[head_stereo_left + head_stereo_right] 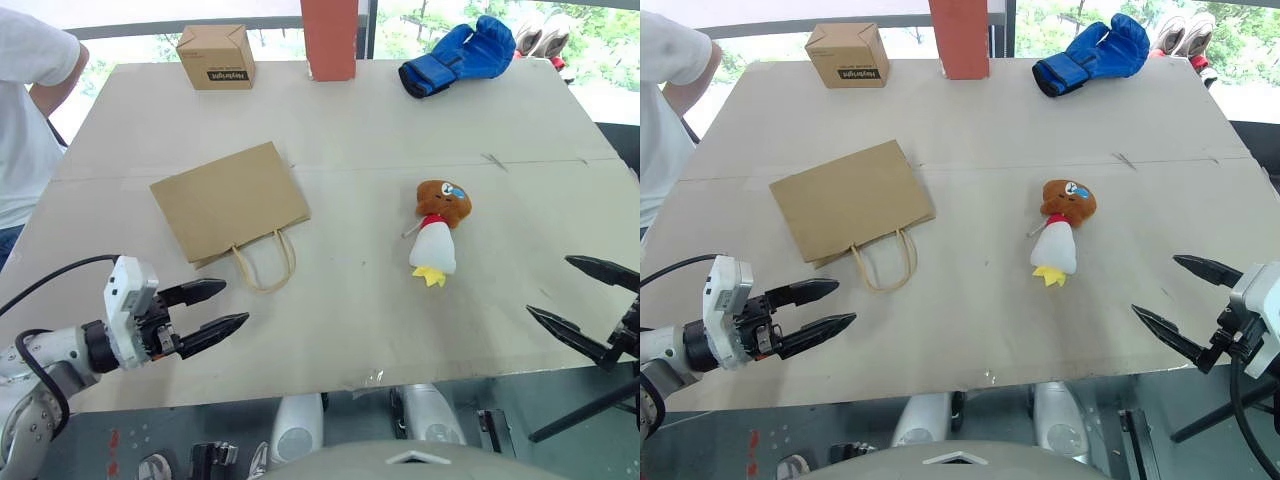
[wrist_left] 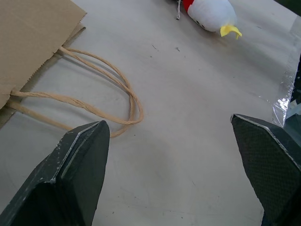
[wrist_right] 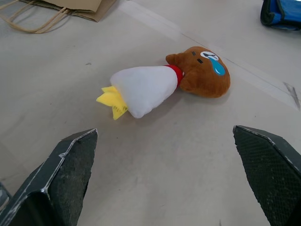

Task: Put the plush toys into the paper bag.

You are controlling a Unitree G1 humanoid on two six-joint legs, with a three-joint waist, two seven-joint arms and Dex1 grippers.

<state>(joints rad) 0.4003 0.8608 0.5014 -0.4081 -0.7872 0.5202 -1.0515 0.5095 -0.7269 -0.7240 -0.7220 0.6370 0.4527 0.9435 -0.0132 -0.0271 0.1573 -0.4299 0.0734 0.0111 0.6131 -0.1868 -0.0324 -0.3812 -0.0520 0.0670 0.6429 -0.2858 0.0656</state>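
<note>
My left gripper (image 1: 214,309) and right gripper (image 1: 1181,298) hover with jaws wide open, empty, at the desk's (image 1: 360,140) near edge; bag (image 1: 228,200) flat at left, plush (image 1: 437,227) lying right.

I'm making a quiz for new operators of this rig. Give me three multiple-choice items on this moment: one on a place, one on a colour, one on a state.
1. Where does the plush toy lie?
A. inside the paper bag
B. on the table, right of the paper bag
C. on the cardboard box

2. What colour is the boxing glove?
A. blue
B. green
C. yellow

3. How is the paper bag?
A. standing upright, open
B. held by the left gripper
C. lying flat, handles toward the robot

Key: 1 B, the toy rests on the bare table apart from the bag. 2 A, the glove at the far edge is blue. 3 C, the bag lies flat; the left gripper and right gripper are open and hold nothing.
</note>
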